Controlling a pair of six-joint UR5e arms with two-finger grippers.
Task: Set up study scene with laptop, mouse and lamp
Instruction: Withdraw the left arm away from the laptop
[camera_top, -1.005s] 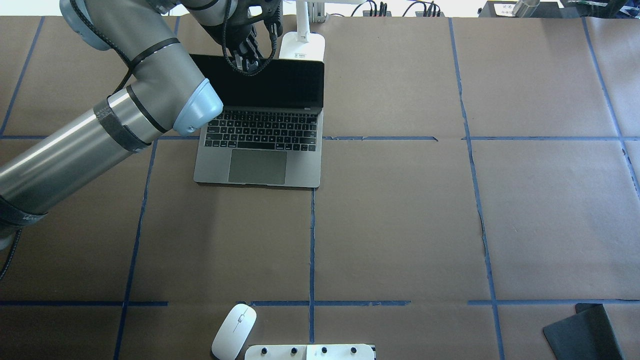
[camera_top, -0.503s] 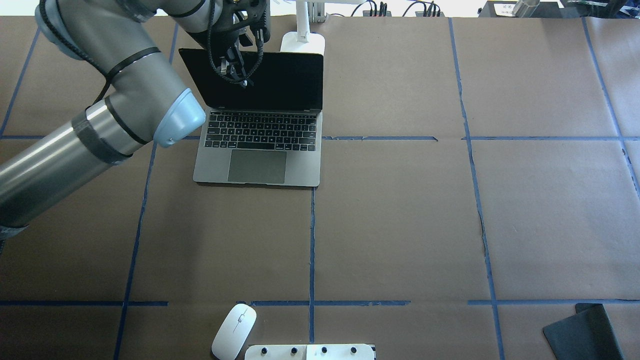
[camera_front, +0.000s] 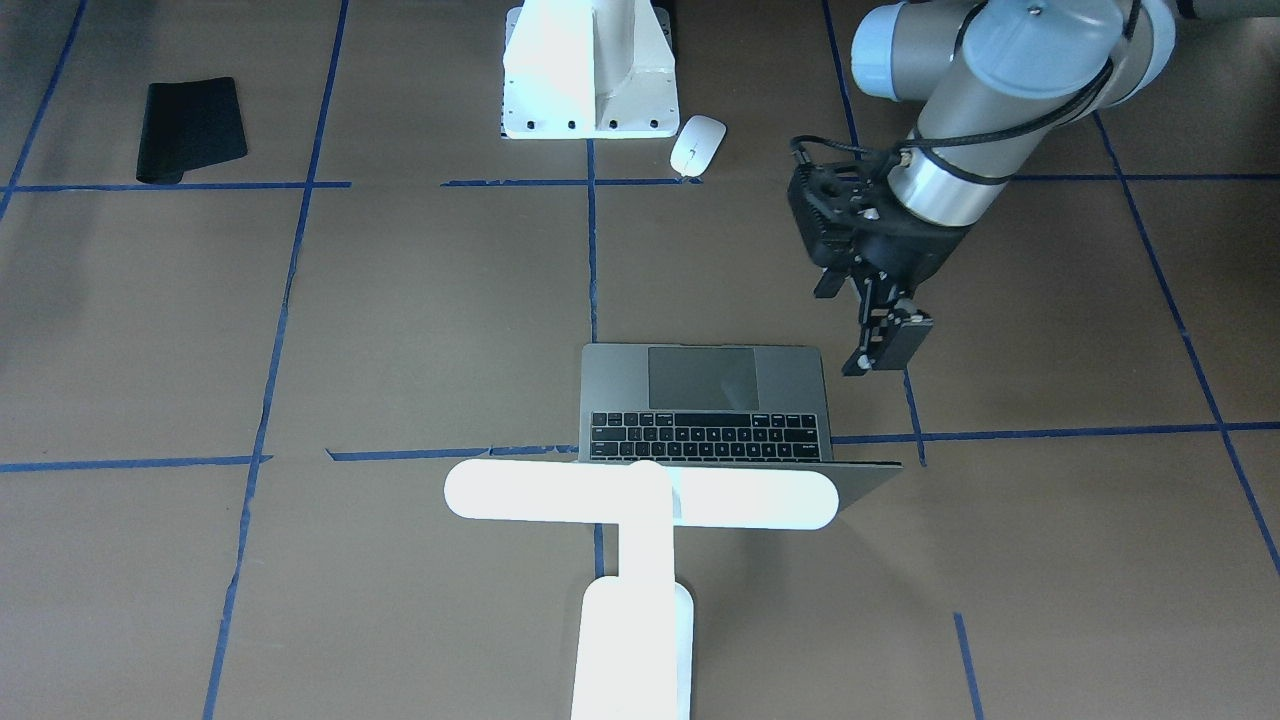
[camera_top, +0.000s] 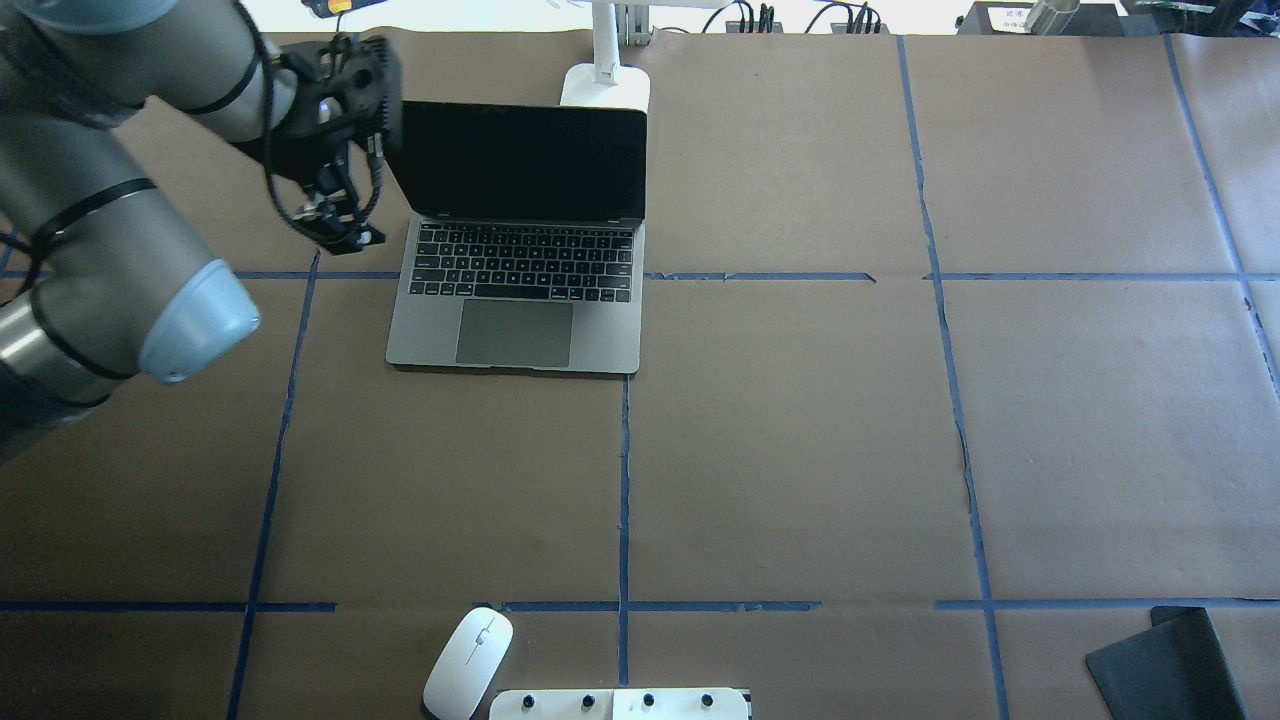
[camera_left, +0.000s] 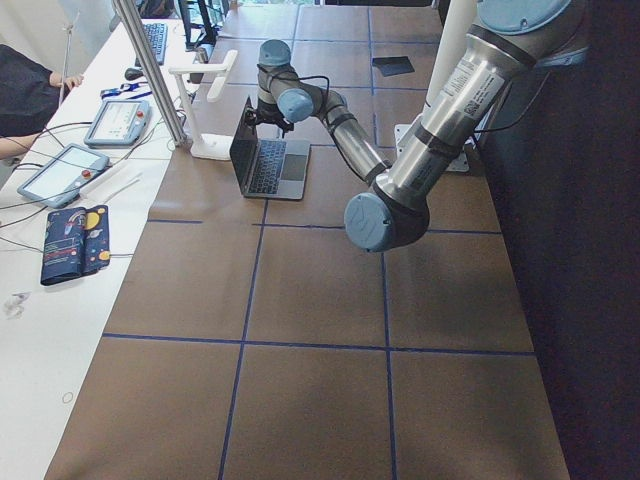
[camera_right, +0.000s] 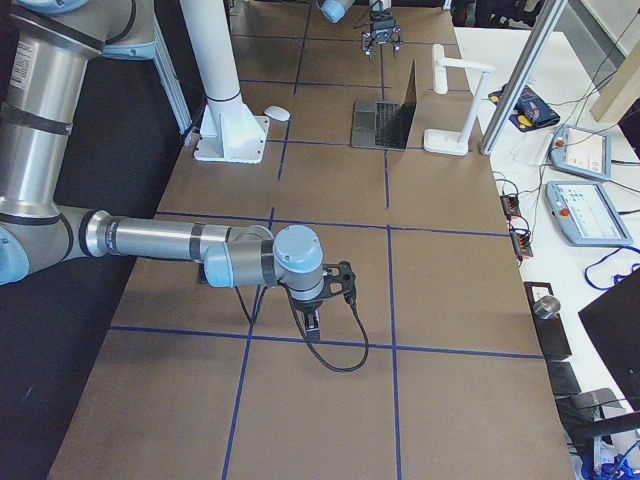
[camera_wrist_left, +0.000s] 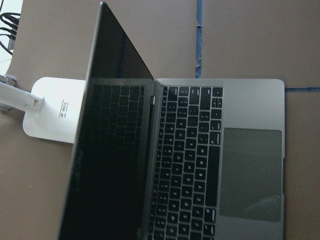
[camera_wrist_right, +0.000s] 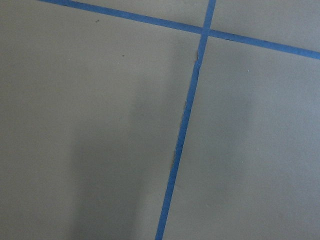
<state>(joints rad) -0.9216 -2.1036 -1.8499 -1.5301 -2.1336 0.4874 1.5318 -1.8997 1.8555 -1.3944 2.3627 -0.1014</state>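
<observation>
The grey laptop (camera_top: 520, 300) lies open on the table, its dark screen upright and its keys and trackpad showing; it also shows in the left wrist view (camera_wrist_left: 200, 160) and the front view (camera_front: 705, 405). The white T-shaped lamp (camera_front: 640, 497) stands just behind the screen, and its base (camera_top: 605, 88) shows in the overhead view. The white mouse (camera_top: 468, 662) lies at the near table edge, by the pedestal. My left gripper (camera_top: 343, 228) hangs open and empty beside the laptop's left edge, clear of it (camera_front: 888, 345). My right gripper (camera_right: 312, 318) hovers low over bare table far to the right; I cannot tell whether it is open or shut.
A black mat (camera_top: 1165, 665) lies at the near right corner. The white bolted pedestal (camera_front: 590, 70) stands at the robot's side of the table. Blue tape lines cross the brown table cover. Beyond the far edge are cables and tablets (camera_right: 580, 215).
My left gripper has left the top edge of the laptop screen and moved left and back toward the robot. The screen now stands a little further open.
</observation>
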